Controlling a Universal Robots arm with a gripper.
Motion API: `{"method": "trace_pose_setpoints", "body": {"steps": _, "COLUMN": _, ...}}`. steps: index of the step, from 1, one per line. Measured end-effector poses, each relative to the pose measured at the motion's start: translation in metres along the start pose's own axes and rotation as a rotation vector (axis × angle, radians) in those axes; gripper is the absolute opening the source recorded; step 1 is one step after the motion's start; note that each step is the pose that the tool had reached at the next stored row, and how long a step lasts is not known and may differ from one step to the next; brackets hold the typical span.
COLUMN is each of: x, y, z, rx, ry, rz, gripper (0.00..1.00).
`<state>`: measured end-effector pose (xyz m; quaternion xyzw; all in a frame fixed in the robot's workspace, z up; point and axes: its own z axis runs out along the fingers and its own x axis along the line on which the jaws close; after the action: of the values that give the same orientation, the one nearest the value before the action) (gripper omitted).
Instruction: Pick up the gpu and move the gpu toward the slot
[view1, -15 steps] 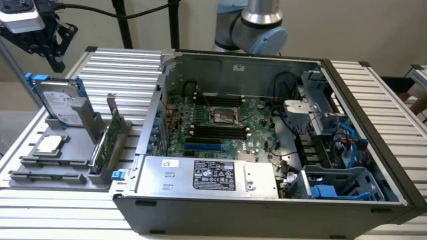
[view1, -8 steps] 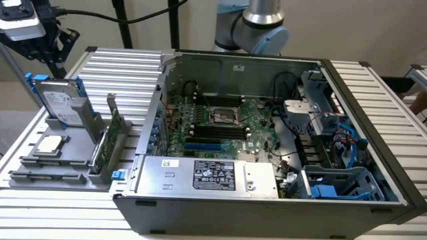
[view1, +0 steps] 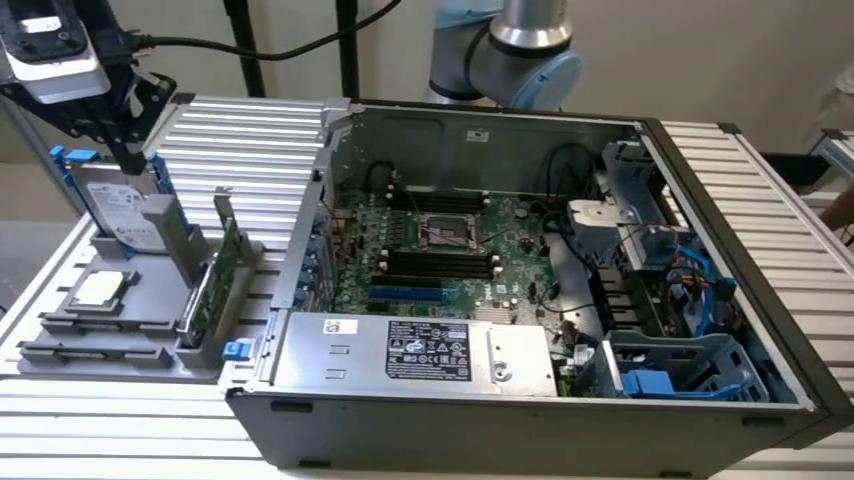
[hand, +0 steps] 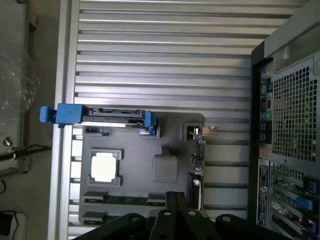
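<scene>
1 card to lift: the gpu (view1: 224, 262) stands edge-on in the grey tray (view1: 134, 352), just beside the hard drive (view1: 120, 210). my gripper (view1: 130, 150) hangs above that drive, holding nothing; it is clenched. i judge i should centre over the card's top edge, square to it.

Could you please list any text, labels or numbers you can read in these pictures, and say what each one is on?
No text can be read.
Power supply label: print too small to read.
Hard drive label: blurred.
Case back sticker: blurred.
</scene>
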<state>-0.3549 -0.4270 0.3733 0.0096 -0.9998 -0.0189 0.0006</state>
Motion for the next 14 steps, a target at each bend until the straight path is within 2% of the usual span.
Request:
{"method": "trace_pose_setpoints", "body": {"steps": 8, "x": -0.031, "y": -0.0165, "z": 0.0057, "rx": -0.0001, "ry": -0.0001, "rz": 0.0, "gripper": 0.11}}
{"method": "trace_pose_setpoints", "body": {"steps": 14, "x": -0.042, "y": -0.0252, "z": 0.0155, "rx": 0.0, "ry": -0.0007, "rz": 0.0, "gripper": 0.11}}
